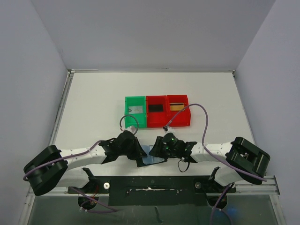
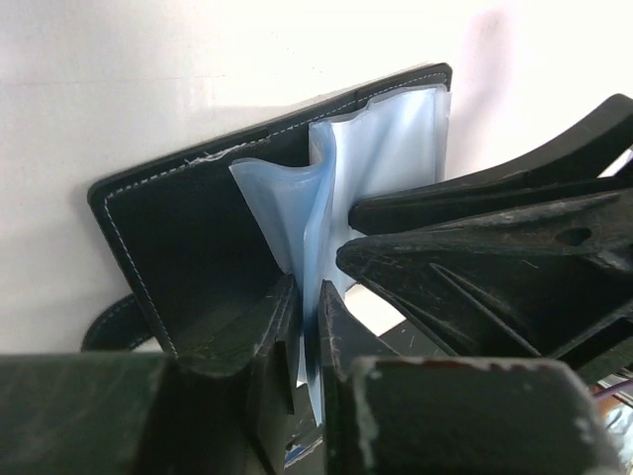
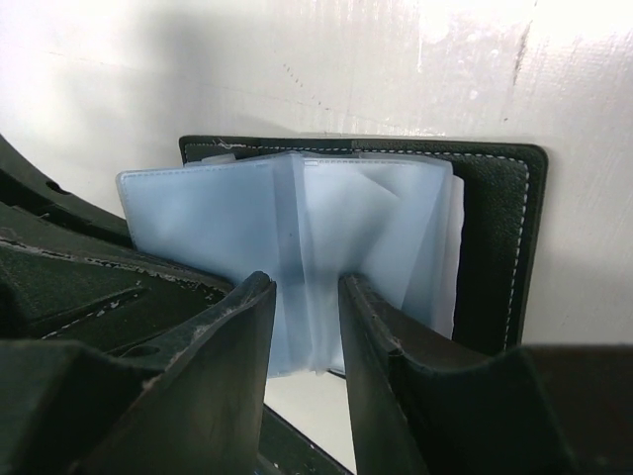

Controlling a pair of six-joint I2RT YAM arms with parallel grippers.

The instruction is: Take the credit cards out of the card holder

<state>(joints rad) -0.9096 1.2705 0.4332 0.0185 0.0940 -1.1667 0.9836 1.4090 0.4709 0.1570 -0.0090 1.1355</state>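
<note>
Your left pincer (image 2: 307, 297) is clamped narrow on the holder's (image 2: 188, 228) sleeves (image 2: 386, 148). Your right pincer (image 3: 304, 297) straddles them, narrow; I cannot tell if it grips.

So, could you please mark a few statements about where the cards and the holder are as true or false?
1. The card holder lies open, with the left pincer and the right pincer both at it. True.
2. The gold card lies in the green bin. False: it lies in the right-hand red bin; the green bin holds the pale grey card.
3. The left pincer's fingers pinch a bluish plastic sleeve of the holder. True.
4. The black card sits inside the holder's sleeves. False: it lies in the middle red bin.
</note>
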